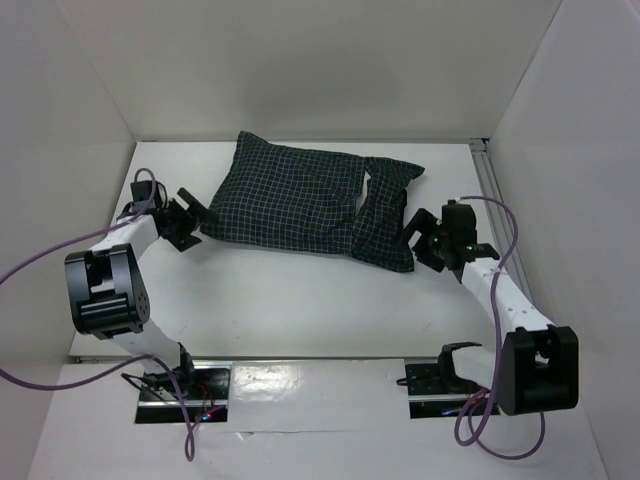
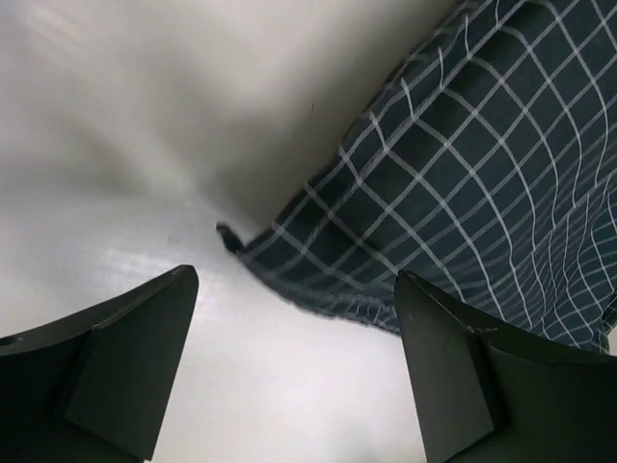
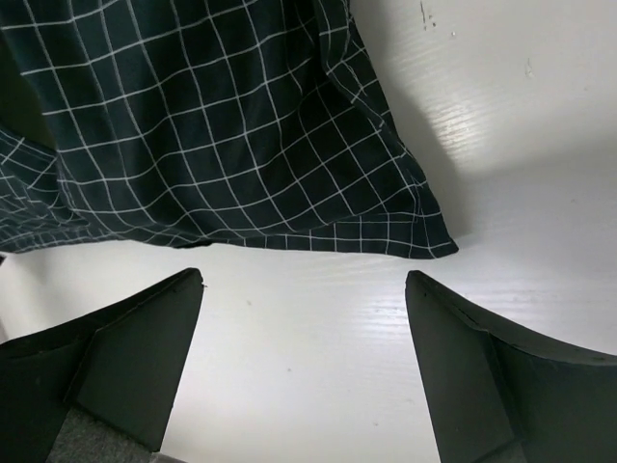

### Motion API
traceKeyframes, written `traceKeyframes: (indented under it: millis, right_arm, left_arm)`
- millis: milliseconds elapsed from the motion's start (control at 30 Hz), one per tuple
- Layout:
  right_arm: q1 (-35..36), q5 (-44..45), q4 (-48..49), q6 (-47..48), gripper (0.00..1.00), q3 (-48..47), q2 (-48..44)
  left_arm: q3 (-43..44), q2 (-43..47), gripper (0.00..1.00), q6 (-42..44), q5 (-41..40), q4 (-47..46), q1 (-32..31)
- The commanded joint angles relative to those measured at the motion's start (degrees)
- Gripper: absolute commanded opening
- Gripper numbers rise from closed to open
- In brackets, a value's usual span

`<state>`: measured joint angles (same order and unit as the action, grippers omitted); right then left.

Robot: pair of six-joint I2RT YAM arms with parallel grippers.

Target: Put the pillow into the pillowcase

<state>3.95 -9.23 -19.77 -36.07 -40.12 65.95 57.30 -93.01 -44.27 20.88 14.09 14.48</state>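
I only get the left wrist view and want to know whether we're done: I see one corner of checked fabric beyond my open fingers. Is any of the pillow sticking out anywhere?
Observer: From the top view, a sliver of cream pillow shows. The pillowcase lies plump along most of its length, with a deep crease across it near the right arm's end.
Operator: Is the right arm holding that end?
Observer: No. The right gripper is open. In the right wrist view its fingers sit over bare table, just short of the pillowcase's corner and not touching it.
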Motion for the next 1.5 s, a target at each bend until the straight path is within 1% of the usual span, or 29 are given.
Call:
traceKeyframes:
  millis: [0, 67, 100, 133, 167, 200, 233, 267, 300, 400, 467, 533, 633, 667, 700, 767, 800, 900, 933, 1000, 1100, 1133, 1200, 1233, 1267, 1367, 1400, 1433, 1467]
  right_arm:
    - [-1.66, -6.40, 4.56, -3.82, 0.93, 3.89, -0.74]
    - [-3.06, -8.07, 7.01, -5.84, 0.93, 5.31, -0.74]
    - [-3.07, -8.08, 7.63, -5.85, 0.93, 5.84, -0.74]
    - [-3.07, -8.08, 7.64, -6.55, 0.93, 6.45, -0.74]
    - [-3.07, -8.08, 8.95, -6.55, 0.93, 6.46, -0.13]
    - [-3.07, -8.08, 8.96, -6.55, 0.93, 6.46, -0.12]
    - [-3.07, -7.30, 8.96, -6.55, 0.93, 6.98, 0.57]
    - [-3.07, -6.33, 8.96, -6.55, 0.93, 6.98, 1.28]
    - [-3.07, -5.45, 8.96, -6.03, 0.94, 6.98, 1.28]
    - [-3.07, -3.87, 10.18, -6.02, 0.94, 8.47, 1.81]
    - [-3.07, -2.47, 11.24, -6.64, 0.94, 10.14, 2.51]
    - [-3.07, -0.71, 13.78, -7.26, 0.91, 10.76, 4.00]
    - [-2.28, 6.04, 13.01, -4.98, 0.91, 10.15, 5.41]
    - [-1.67, 10.42, 11.78, -4.27, 0.90, 8.32, 6.20]
    - [-1.66, 11.42, 10.99, -2.61, 0.90, 7.78, 6.90]
    - [-1.66, 11.95, 11.50, -2.07, 0.85, 7.77, 7.60]
    - [-1.66, 11.96, 12.38, -1.37, 0.80, 7.77, 8.22]
    - [-1.66, 6.88, 16.77, -0.76, 0.77, 7.77, 12.08]
    - [-1.66, 5.56, 18.26, -0.75, 0.76, 7.77, 14.88]
    - [-1.66, 2.04, 19.94, -0.75, 0.76, 7.77, 17.36]
    - [-1.05, -0.08, 22.57, -0.22, 0.70, 7.77, 19.56]
    - [-1.04, -0.60, 23.45, -0.22, 0.61, 7.77, 19.56]
    - [-1.04, -1.22, 23.99, -0.22, 0.57, 7.77, 19.56]
    - [-1.04, -1.92, 23.99, 0.39, 0.57, 7.77, 20.26]
    - [-1.04, -1.93, 23.99, 0.39, 0.57, 6.99, 20.27]
    - [-1.04, -2.45, 22.76, 1.00, 0.60, 5.75, 21.50]
    - [-1.04, -3.06, 22.76, 1.01, 0.61, 5.75, 21.50]
    - [-1.04, -3.07, 22.76, 1.01, 0.61, 5.75, 21.50]
    - [-1.04, -3.07, 22.76, 1.01, 0.62, 5.23, 22.02]
  left_arm:
    - [0.88, -3.83, 0.96, -1.34, 2.23, -8.46, -0.32]
    - [2.29, -7.44, 0.95, -1.34, 2.75, -7.94, -0.85]
    - [2.81, -8.32, 0.88, -1.34, 3.54, -7.93, -0.86]
    - [2.82, -8.85, 0.83, -1.87, 3.55, -7.93, -0.86]
    - [2.82, -8.85, 0.76, -1.87, 3.55, -8.46, -0.86]
    - [2.82, -8.85, 0.65, -2.48, 3.55, -9.16, -0.86]
    - [2.30, -8.24, 0.32, -2.49, 3.55, -9.69, -0.86]
    - [2.29, -8.24, 0.11, -2.49, 3.55, -9.69, -0.86]
    - [2.29, -7.54, 0.00, -2.49, 4.07, -9.69, -0.86]
    - [2.82, -5.43, 0.00, -2.49, 4.87, -8.90, -0.86]
    - [1.25, -3.06, 0.00, -3.10, 5.56, -8.90, -1.38]
    - [1.24, -2.44, 0.00, -3.10, 6.09, -8.90, -1.38]
    - [1.76, -1.91, 0.00, -2.57, 6.10, -7.85, -1.91]
    - [1.76, -1.91, 0.00, -2.57, 6.10, -7.85, -1.91]
    - [2.29, -1.91, 0.00, -2.57, 6.10, -7.24, -1.91]
    - [2.29, -1.91, 0.00, -2.05, 6.10, -7.23, -1.91]
    - [2.29, -1.91, 0.00, -2.05, 6.10, -7.23, -1.91]
    - [2.29, -1.91, 0.00, -2.05, 6.10, -7.23, -2.44]
    - [2.29, -1.91, 0.00, -2.05, 6.10, -7.23, -2.44]
    - [2.82, -1.91, 0.00, -1.26, 5.32, -5.57, -2.44]
    - [3.52, -0.69, 0.00, 0.15, 2.94, -3.72, -2.44]
    - [3.52, -0.68, 0.00, 1.46, 2.33, -3.72, -2.44]
    - [3.52, -0.15, 0.00, 2.25, 1.45, -1.89, -1.92]
    - [3.52, -0.15, 0.18, 3.13, -0.30, -1.17, -1.91]
    - [3.52, -0.15, 0.32, 3.14, -1.36, -0.64, -1.91]
    - [0.55, 1.95, 0.92, 3.14, -4.97, -0.64, -0.86]
    - [0.53, 1.96, 0.98, 3.14, -5.50, -0.64, -0.86]
    - [-0.08, 1.35, 1.00, 3.14, -5.50, -1.16, -0.86]
    - [-0.08, 0.21, 1.00, 3.14, -4.72, -2.12, -0.86]
